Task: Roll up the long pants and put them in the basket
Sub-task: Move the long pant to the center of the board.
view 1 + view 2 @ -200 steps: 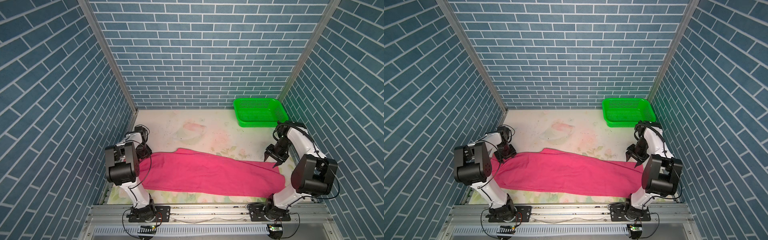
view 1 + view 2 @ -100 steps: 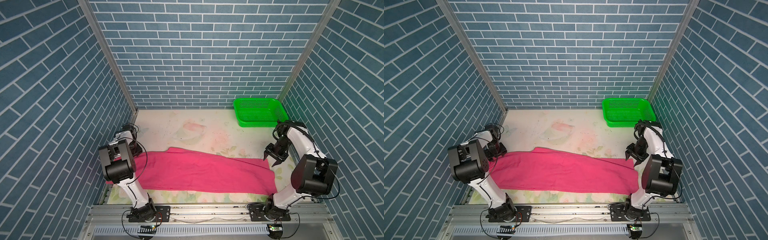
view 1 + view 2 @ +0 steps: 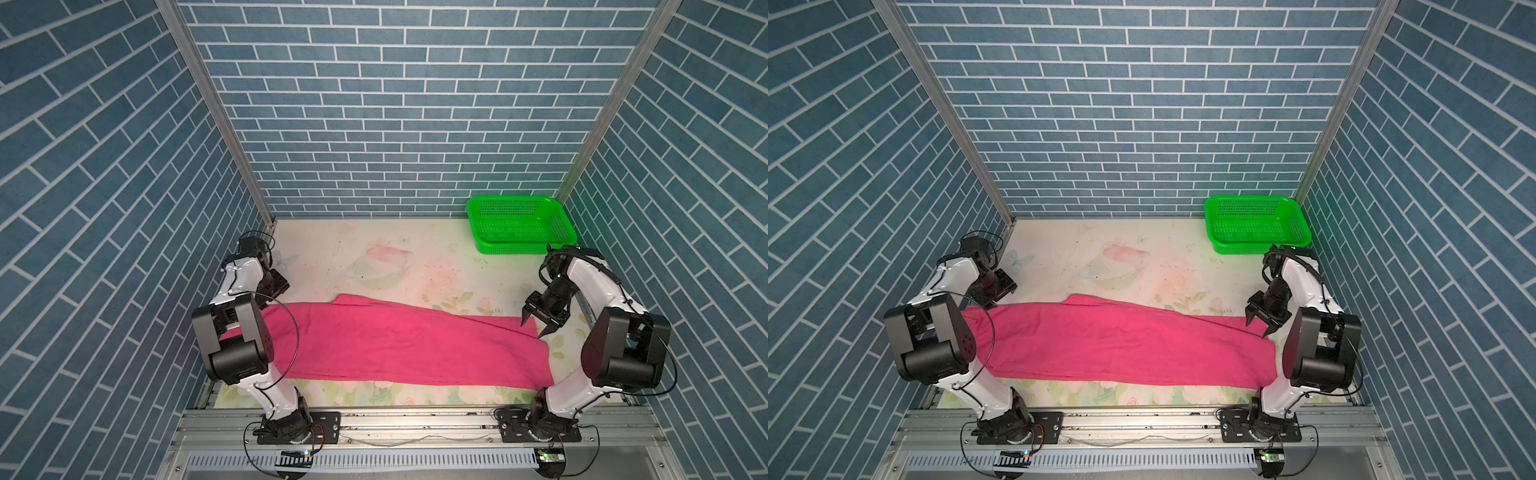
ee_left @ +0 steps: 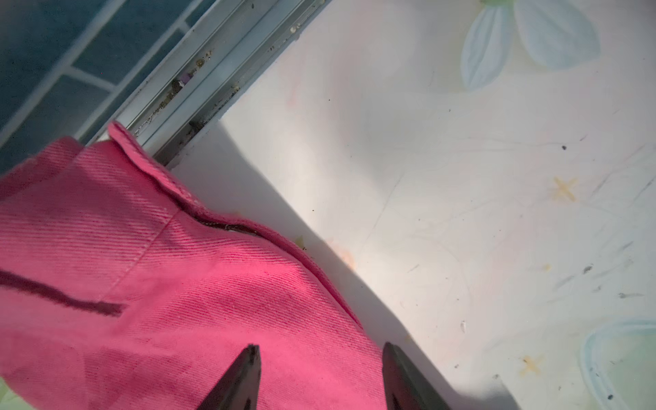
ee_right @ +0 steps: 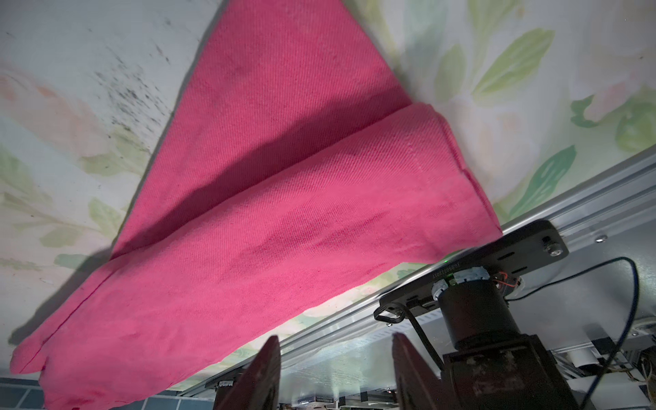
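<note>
The long pants point(image 3: 395, 345) point(image 3: 1121, 345) are magenta cloth, lying flat and lengthwise across the front of the table. My left gripper point(image 3: 276, 289) point(image 3: 1000, 291) is at their far left corner. In the left wrist view it point(image 4: 319, 351) is open over the hemmed edge of the pants point(image 4: 142, 284), with nothing between its fingers. My right gripper point(image 3: 532, 328) point(image 3: 1256, 328) is open just off the pants' far right corner, tips pointing down. In the right wrist view it point(image 5: 335, 339) holds nothing, and the folded leg ends of the pants point(image 5: 284, 195) lie apart from it.
A green mesh basket point(image 3: 521, 248) point(image 3: 1262, 248) stands in the back right corner, just behind the right arm. Blue brick walls close in three sides. A metal rail point(image 4: 213, 71) runs along the left table edge. The right arm's base point(image 5: 472, 309) sits on the front rail.
The pants have slid a little to the left and lie flatter. My left gripper swung out to the left, then came back slightly. The right gripper has hardly moved.
</note>
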